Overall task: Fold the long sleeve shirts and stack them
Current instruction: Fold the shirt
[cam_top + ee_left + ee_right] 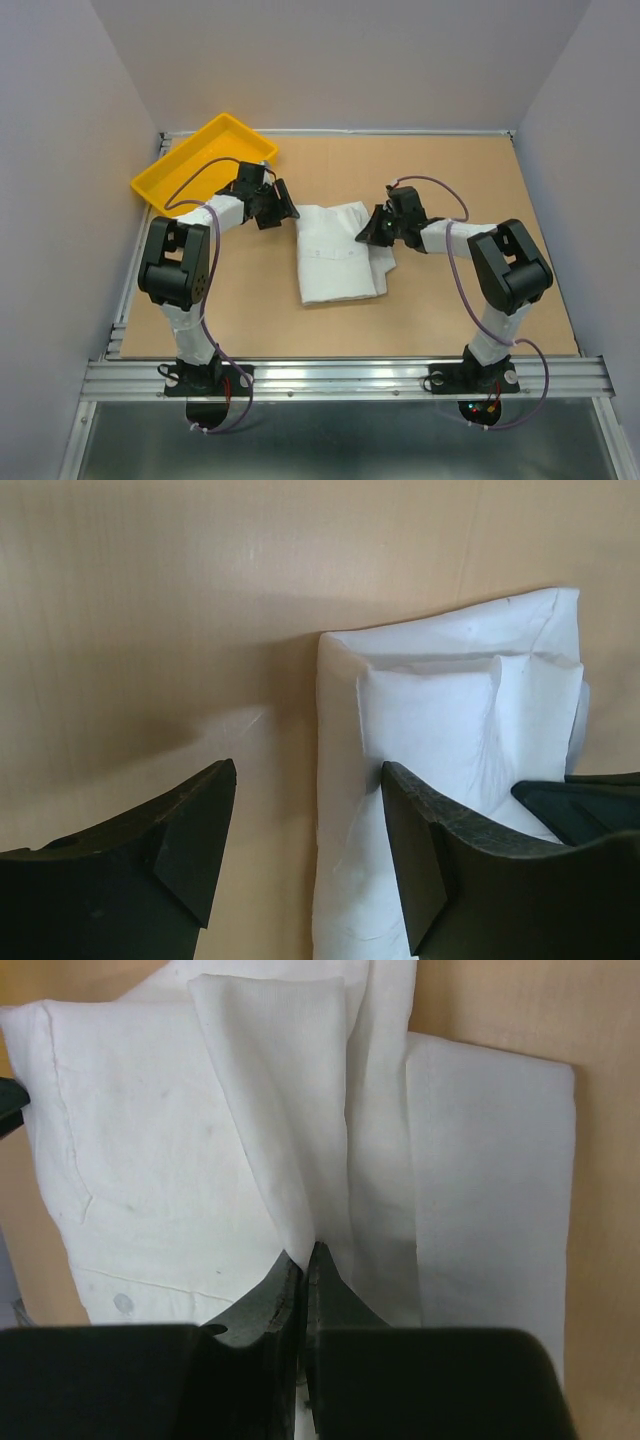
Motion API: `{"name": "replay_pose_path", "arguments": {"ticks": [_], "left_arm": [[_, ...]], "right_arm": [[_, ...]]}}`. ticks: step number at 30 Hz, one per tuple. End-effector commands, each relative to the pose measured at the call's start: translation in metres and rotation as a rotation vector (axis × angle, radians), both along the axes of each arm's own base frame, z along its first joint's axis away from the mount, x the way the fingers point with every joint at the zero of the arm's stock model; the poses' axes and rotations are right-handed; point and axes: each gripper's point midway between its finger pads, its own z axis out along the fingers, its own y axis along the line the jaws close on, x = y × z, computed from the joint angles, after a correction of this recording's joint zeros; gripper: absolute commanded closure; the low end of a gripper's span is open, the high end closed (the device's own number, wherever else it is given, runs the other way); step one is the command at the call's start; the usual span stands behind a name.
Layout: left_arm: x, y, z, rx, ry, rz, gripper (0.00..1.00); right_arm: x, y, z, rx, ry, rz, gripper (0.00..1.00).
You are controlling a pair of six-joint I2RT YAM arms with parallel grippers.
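The right fingers (275,1300) are pinched on a fold of the white shirt (335,262); the left fingers (190,830) are held wide over its edge on the bench (480,300).

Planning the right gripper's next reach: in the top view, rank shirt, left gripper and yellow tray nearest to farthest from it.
1. shirt, pinched in the right gripper.
2. left gripper, across the shirt.
3. yellow tray, far left corner.
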Motion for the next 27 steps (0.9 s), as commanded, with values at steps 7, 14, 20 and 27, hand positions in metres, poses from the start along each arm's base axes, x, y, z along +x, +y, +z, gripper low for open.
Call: {"name": "replay_pose_path", "arguments": {"ticks": [7,14,20,27], "left_arm": [[0.012,-0.012,-0.002,-0.033,-0.027,-0.020,0.31],[0.010,-0.011,-0.016,-0.017,-0.002,-0.001,0.33],[0.010,-0.009,-0.011,-0.019,-0.011,0.015,0.33],[0.010,-0.003,0.011,-0.005,-0.074,0.030,0.24]], "right_arm": [[0.006,0.005,0.022,0.179,-0.071,0.034,1.00],[0.012,0.006,0.048,0.166,-0.149,0.076,1.00],[0.021,-0.003,0.062,0.093,-0.199,0.064,0.99],[0.027,-0.009,0.053,0.043,-0.195,0.059,0.99]]}}
